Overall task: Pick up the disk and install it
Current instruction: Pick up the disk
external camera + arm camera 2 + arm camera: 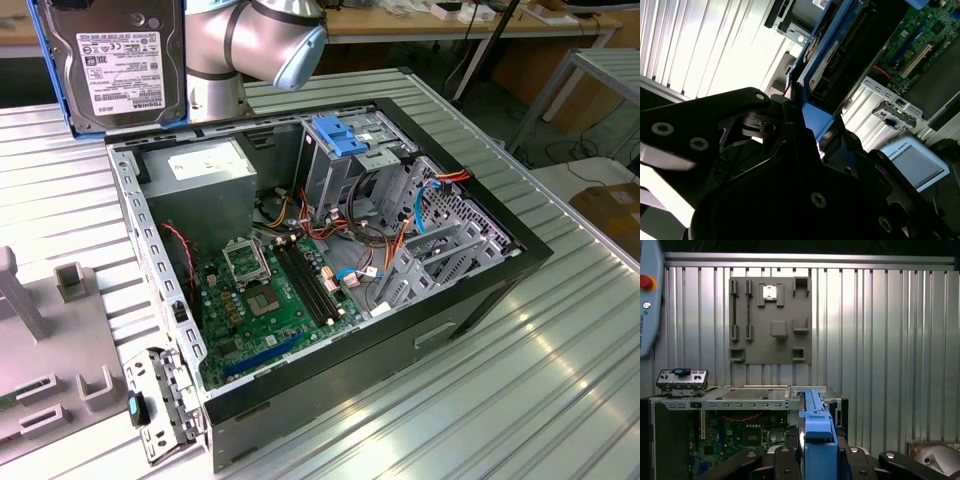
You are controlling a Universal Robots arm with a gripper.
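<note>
Ribbed metal table [520, 400] fills the exterior view, with an open computer case [480, 290] lying on its side at centre. The robot arm [250, 40] is at 12 o'clock.

The disk [118, 60] is at 11 o'clock in that view, lifted clear of the table and outside the case. It stands upright with the white label facing the camera and the blue frame along its edges.

In the first wrist view the gripper [818, 460] has a finger on each side of the disk's [817, 440] blue frame, clamped on it. The second wrist view shows the disk [840, 55] edge-on, held in the black gripper body with the case interior behind it.

Inside the case:
- grey power-supply box [205, 170] at 11 o'clock
- grey cage with blue handle [345, 135] at 1 o'clock
- green motherboard [270, 300] on the floor toward 7 o'clock
- loose red, orange and blue cables near the middle

A grey fixture plate [60, 330] lies on the table at 8 o'clock in the exterior view, beside the case and apart from it. The first wrist view sees it flat on the table beyond the case.
</note>
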